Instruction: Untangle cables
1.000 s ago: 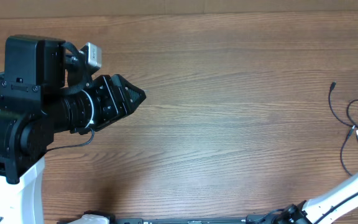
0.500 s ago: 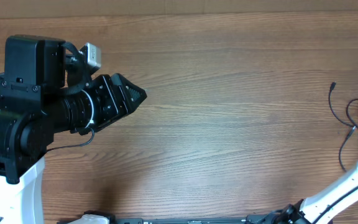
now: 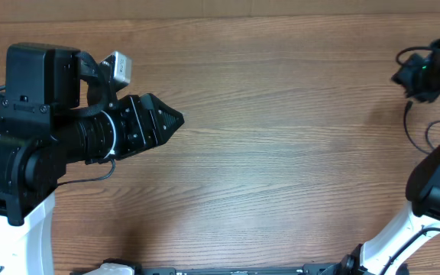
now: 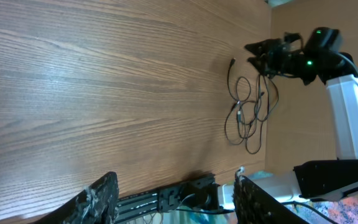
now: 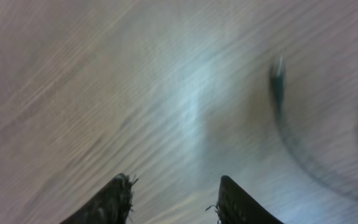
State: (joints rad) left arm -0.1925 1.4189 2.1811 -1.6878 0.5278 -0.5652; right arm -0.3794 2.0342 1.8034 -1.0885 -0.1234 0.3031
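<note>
The cables lie as a loose tangle of thin black cords near the table's right edge. In the overhead view only part of the cables shows beside my right arm. My right gripper hovers just beyond the tangle, near the far right corner, open and empty. Its wrist view is blurred: the right gripper has a clear gap, with a plug end ahead on the right. My left gripper is far to the left, open, with nothing in it. The left gripper faces the tangle from across the table.
The wooden table stretches between the two arms. My right arm's white link and dark elbow stand over the right edge next to the cords. A black rail runs along the front edge.
My right arm has swung from the lower right edge up to the far right corner, and its jaws went from shut to open. The left gripper edged slightly right.
</note>
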